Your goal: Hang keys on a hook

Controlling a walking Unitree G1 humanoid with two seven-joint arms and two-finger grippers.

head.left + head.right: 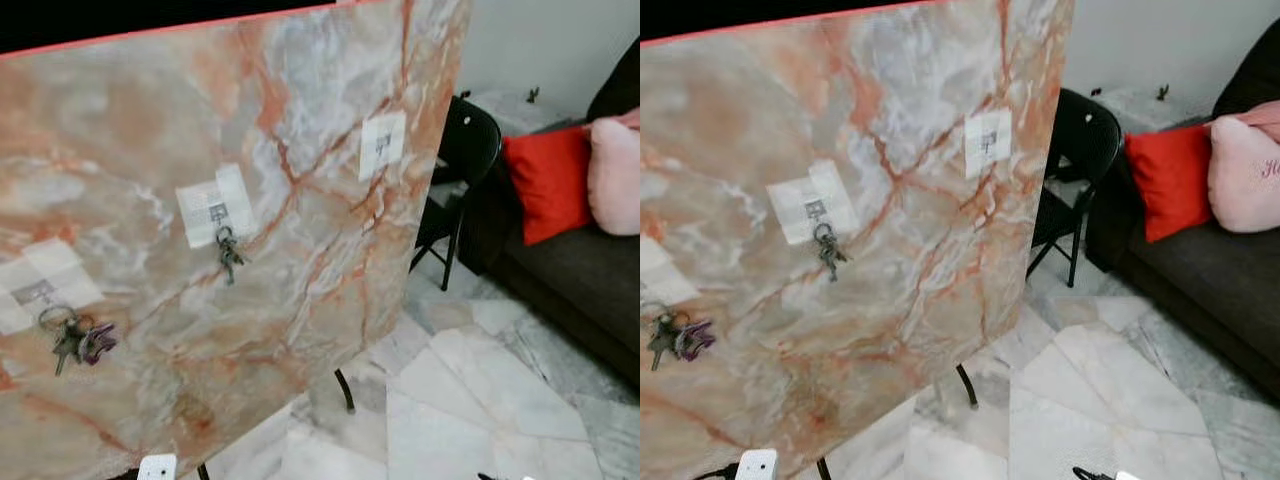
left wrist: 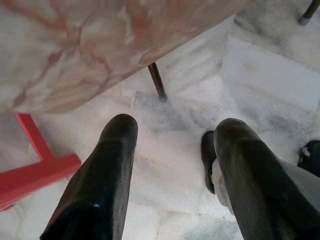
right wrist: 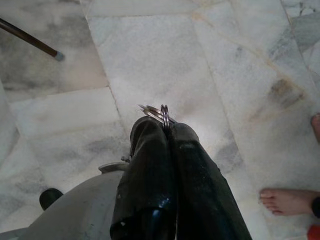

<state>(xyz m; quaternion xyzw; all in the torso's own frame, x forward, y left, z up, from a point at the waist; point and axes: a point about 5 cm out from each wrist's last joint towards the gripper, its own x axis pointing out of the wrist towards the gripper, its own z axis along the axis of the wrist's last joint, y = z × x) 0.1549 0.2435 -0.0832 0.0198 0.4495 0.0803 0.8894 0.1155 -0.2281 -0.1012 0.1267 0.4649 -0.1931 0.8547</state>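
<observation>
Keys (image 3: pixel 159 113): I see their ring pinched at the tip of my right gripper (image 3: pixel 165 131), high over the marble floor (image 3: pixel 210 60). Left gripper (image 2: pixel 175 145): fingers spread, also above that floor, beside the marbled board (image 1: pixel 230 230) with a free hook (image 1: pixel 383 145).

Two long, glossy black fingers (image 2: pixel 100 190) on the left claw (image 2: pixel 175 150), rounded at the tips; same black fingers (image 3: pixel 150 170) on the right claw (image 3: pixel 162 127), grey robot base below.

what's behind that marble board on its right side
A black folding chair stands behind the marble board, its seat and left part hidden by the board's edge. Beyond it are a dark sofa with a red cushion. Anything farther left is covered.
</observation>
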